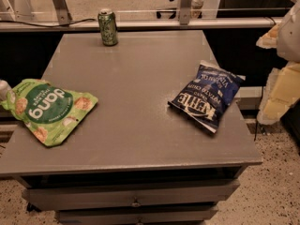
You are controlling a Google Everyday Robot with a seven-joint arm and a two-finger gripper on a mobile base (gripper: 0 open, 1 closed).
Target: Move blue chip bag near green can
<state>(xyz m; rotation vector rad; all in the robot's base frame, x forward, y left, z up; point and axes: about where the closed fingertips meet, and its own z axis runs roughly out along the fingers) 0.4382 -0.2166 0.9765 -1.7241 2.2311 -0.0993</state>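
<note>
Grey cabinet top (140,139) with drawers below fills our view. At its left edge we see a light-green snack bag (47,108) lying flat. Further along, at the far edge, the green can (108,27) stands upright. Right of centre lies the blue chip bag (206,96), flat near the right edge and well apart from the can. Off the table's right side hangs a pale shape that we take to be the gripper (277,90), clear of the bag; it is open. We judge the task not yet begun: reaching, grasping and carrying the bag to the can all remain.
</note>
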